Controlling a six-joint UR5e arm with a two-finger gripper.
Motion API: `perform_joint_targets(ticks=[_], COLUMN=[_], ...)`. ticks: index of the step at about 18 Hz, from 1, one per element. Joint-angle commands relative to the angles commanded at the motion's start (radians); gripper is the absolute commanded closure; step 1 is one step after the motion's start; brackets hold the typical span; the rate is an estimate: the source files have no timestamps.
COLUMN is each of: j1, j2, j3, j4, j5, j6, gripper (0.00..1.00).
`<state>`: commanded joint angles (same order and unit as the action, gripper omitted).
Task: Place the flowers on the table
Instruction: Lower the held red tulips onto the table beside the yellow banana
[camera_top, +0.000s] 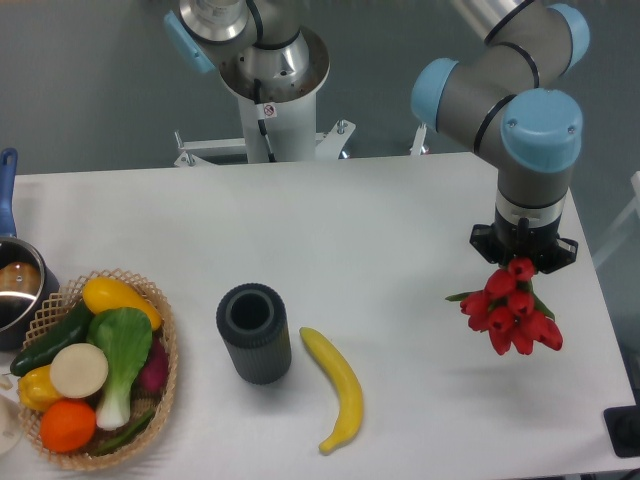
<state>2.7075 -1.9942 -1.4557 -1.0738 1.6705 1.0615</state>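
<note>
The flowers (511, 309), a small bunch of red tulip buds with green leaves showing at the sides, hang from my gripper (522, 262) at the right side of the table (380, 230). The buds point toward the camera and hide the stems and my fingertips. The gripper points down and is shut on the bunch, holding it above the white tabletop; a faint shadow lies on the table below it. The bunch does not touch the table.
A wicker basket (168, 372) of vegetables and fruit stands at the front left, a pot (14, 290) beside it. A dark grey ribbed cup (254, 333) and a banana (338, 388) lie at front centre. The table's right edge is near the gripper.
</note>
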Motion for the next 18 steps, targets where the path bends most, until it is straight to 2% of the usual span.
perform_joint_targets(ticks=[8, 14, 16, 18], j1=[-0.023, -0.054, -0.055, -0.063], j2=[-0.008, -0.028, -0.035, -0.043], j3=[-0.008, -0.070, -0.074, -0.072], j4=[-0.008, 0.002, 0.002, 0.000], j5=[-0.006, 0.000, 0.000, 0.000], j6=[-0.014, -0.011, -0.011, -0.011], gripper=[1.00, 0.99, 0.87, 0.66])
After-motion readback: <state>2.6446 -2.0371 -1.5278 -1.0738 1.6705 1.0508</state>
